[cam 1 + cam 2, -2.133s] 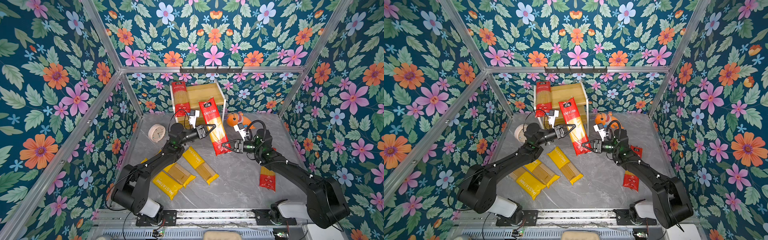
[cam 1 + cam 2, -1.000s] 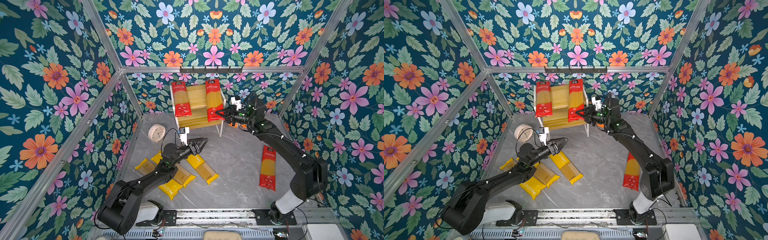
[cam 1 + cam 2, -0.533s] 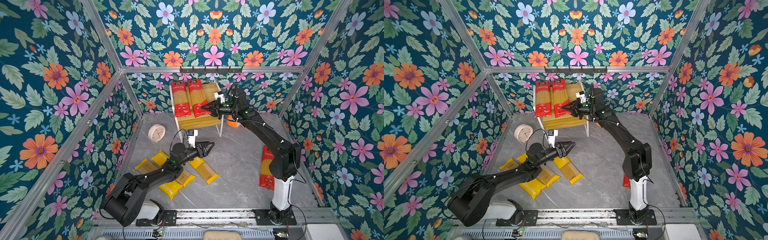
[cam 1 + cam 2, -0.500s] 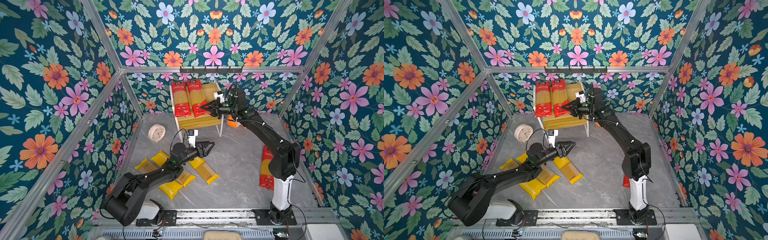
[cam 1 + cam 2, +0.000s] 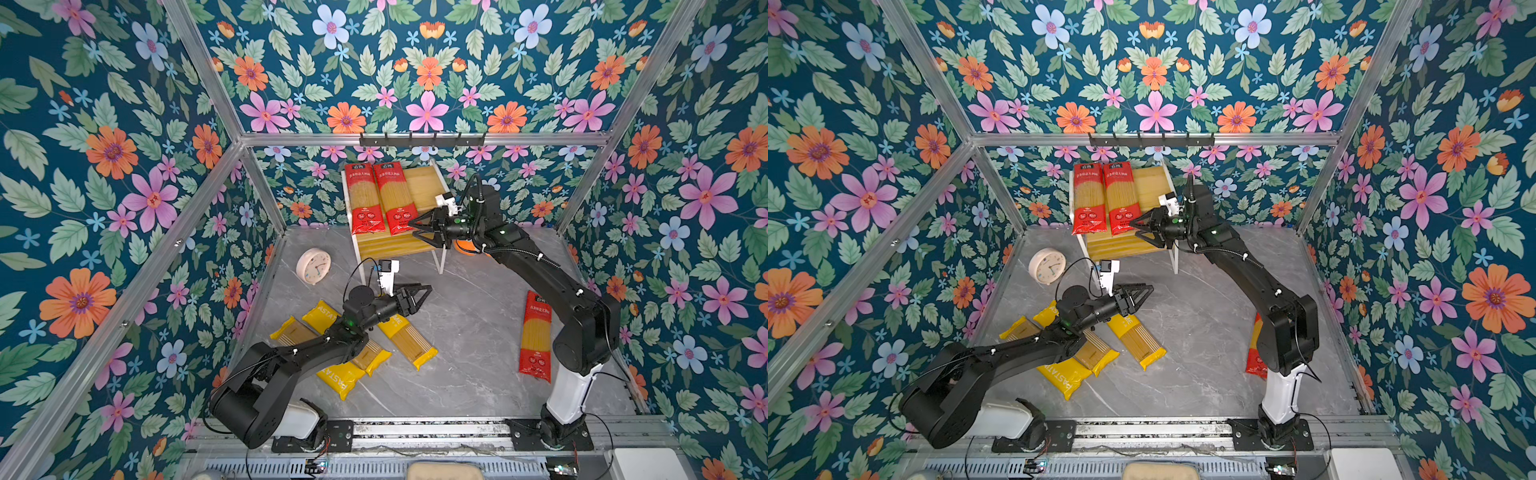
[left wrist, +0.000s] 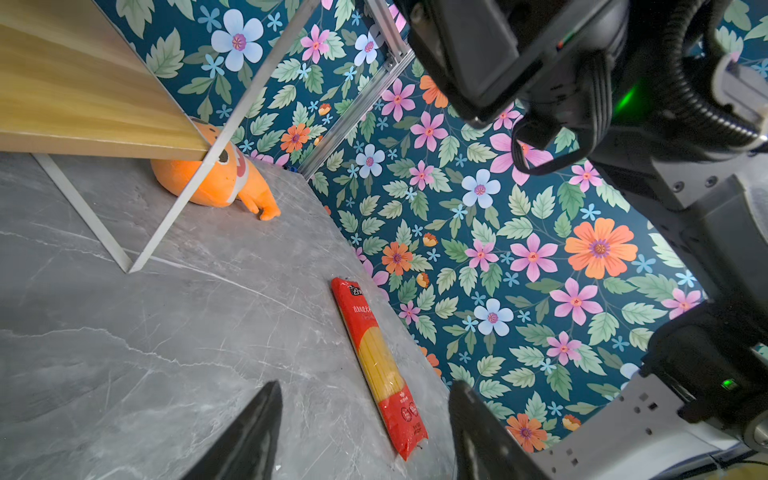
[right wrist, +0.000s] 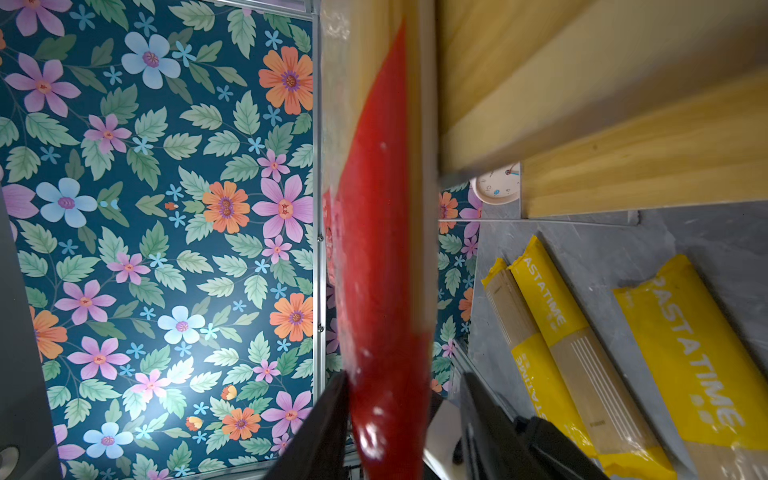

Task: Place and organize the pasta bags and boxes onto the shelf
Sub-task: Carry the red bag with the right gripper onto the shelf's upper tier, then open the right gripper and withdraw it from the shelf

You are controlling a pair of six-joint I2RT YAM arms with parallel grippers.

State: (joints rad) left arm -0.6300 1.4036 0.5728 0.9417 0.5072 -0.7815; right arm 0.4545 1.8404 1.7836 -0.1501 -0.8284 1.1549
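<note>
Both arms are matte black, built of boxy links and round joints. The left arm [image 5: 307, 349] sits on a white base [image 5: 297, 417]. The right arm [image 5: 552, 282] has a white lower link [image 5: 569, 395]. A small white camera [image 5: 388, 278] sits at each wrist. A ribbed black hose [image 6: 702, 95] runs along the right arm. Small pale screws [image 5: 577, 293] dot the links, and a green light [image 5: 351, 322] glows at a joint. The left gripper [image 5: 424, 297] and right gripper [image 5: 417, 230] have black tapering fingers [image 6: 249, 436].

I see two spaghetti packs [image 5: 365, 197] side by side on shelf [image 5: 424, 183] top, left; three PASTATIME packs [image 5: 409, 343] on table [image 5: 469, 332] in front; lone spaghetti pack [image 5: 536, 336] far right.
</note>
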